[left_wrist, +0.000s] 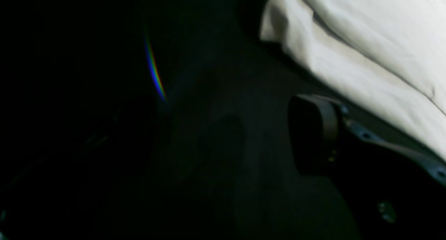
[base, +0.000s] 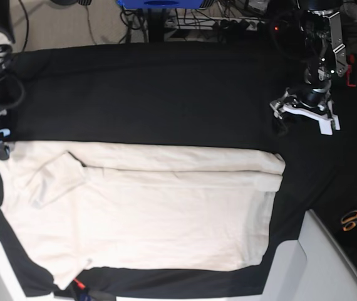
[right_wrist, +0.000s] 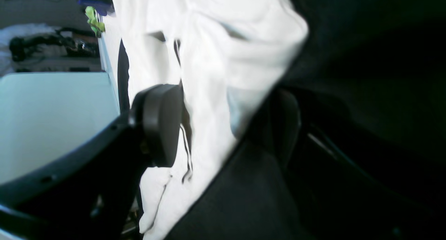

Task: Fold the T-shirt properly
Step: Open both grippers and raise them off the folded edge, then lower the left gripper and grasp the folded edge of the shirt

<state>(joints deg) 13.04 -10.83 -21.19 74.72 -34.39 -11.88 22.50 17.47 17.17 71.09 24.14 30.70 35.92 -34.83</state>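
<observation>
Folding looks barely begun: the T-shirt (base: 147, 213) lies spread across the black desk (base: 153, 94), its far long edge turned in. Left gripper (base: 304, 113) hangs released, well clear; right gripper (right_wrist: 223, 125) straddles cloth, grip uncertain.

Your left hand (base: 304, 113) hangs with its jaws spread wide at the base view's upper right, while your right hand (right_wrist: 223, 125) sits at its left edge, jaws apart.
</observation>
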